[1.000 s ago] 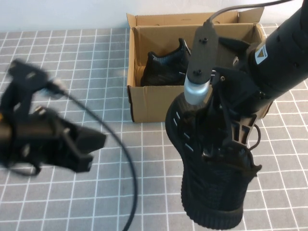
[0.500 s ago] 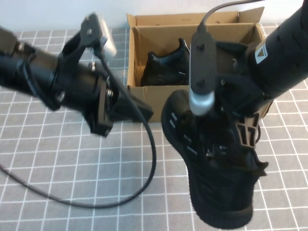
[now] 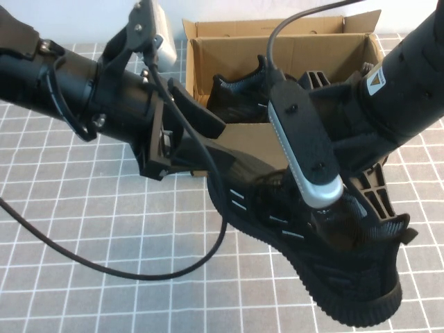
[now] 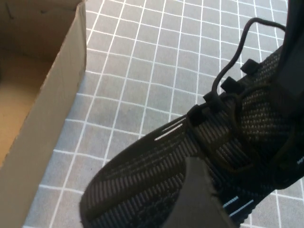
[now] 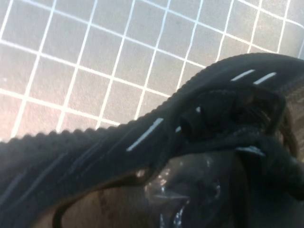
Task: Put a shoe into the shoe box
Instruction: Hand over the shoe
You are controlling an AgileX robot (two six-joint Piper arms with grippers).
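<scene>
The shoe (image 3: 326, 257), black knit with short white dashes, hangs in the air in front of the shoe box (image 3: 253, 142), with its toe pointing left. My right gripper (image 3: 354, 208) comes from the upper right and is shut on the shoe's collar, one finger inside the opening (image 5: 199, 190). My left gripper (image 3: 218, 146) reaches in from the left and is open at the shoe's toe. One of its fingers (image 4: 197, 199) lies over the forefoot (image 4: 142, 180). The brown cardboard box stands open at the back, and its wall also shows in the left wrist view (image 4: 42, 118).
A second black sneaker (image 3: 239, 97) lies inside the box on its left side. The left arm's cable (image 3: 208, 243) loops over the grey gridded table (image 3: 83, 236). The box flaps (image 3: 291, 28) stand upright.
My left arm has swung in from the left to the shoe's toe. The right gripper has tilted the shoe, so the toe now points left and the heel right.
</scene>
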